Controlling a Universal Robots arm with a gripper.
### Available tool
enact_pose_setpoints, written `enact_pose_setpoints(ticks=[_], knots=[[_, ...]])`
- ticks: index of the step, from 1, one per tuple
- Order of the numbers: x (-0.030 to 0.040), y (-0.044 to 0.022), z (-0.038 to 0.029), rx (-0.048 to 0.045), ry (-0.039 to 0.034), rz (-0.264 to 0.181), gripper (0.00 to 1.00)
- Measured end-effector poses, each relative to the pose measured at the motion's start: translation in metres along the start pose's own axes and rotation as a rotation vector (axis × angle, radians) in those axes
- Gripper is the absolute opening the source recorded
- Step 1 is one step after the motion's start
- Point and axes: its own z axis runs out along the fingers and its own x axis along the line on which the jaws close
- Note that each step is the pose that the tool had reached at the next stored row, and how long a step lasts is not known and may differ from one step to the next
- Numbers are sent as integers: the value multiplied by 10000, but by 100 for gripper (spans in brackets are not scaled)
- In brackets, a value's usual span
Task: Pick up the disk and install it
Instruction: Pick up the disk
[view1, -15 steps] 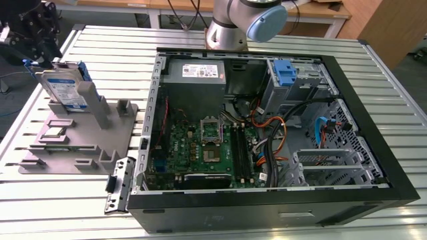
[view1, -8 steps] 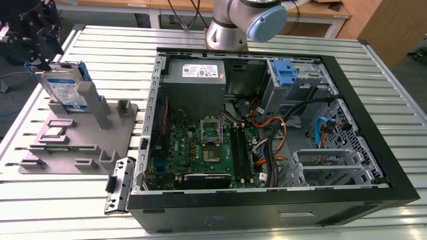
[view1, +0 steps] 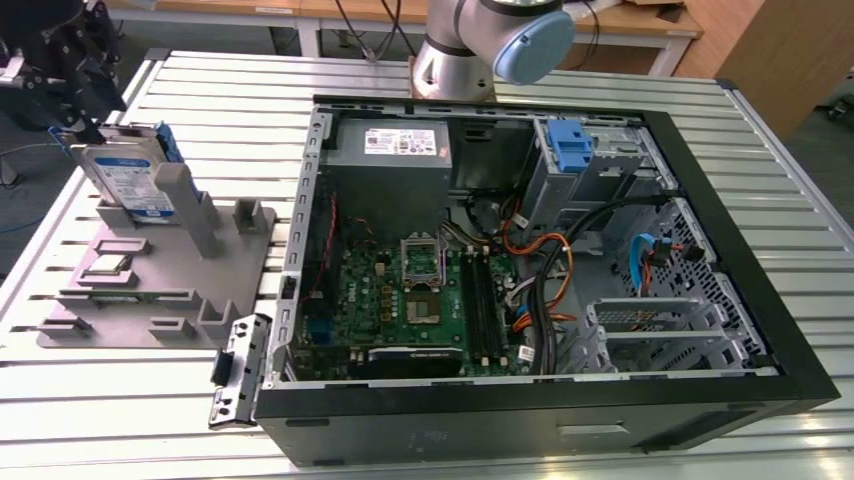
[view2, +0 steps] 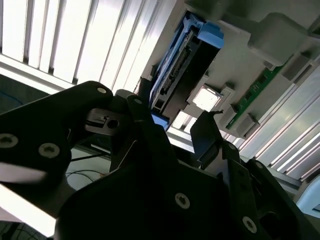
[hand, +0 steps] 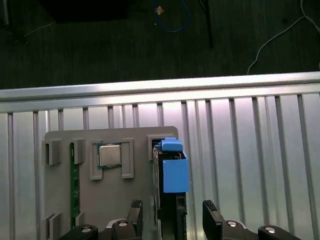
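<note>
The black claw (hand: 172, 216) hangs open just over the flat silver disk with blue rails (view1: 123, 176), upright in the grey plastic holder (view1: 160, 292) at the exterior view's left. Squeezing crooked could tip it.

Bright even light, glare on table slats (view2: 60, 45) — pincer (view2: 172, 111) in dark silhouette, floor (hand: 100, 45) dim

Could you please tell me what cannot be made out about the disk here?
First wrist view: the picture's edge cuts off the pincer and the disk; whether they touch is unclear.
Exterior view: the grey holder hides the disk's lower edge.
Second wrist view: the pincer hides part of the disk.
</note>
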Motion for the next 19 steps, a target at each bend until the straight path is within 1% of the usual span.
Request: enact_pose_setpoints(ticks=[2, 7, 16, 17, 19], knots=[[-1, -1, 20, -10, 9, -156, 59], [-1, -4, 100, -26, 27, -504, 59], [8, -13, 263, -45, 46, -857, 59], [8, -14, 276, -45, 47, -887, 59], [9, -14, 281, -50, 51, -924, 59]])
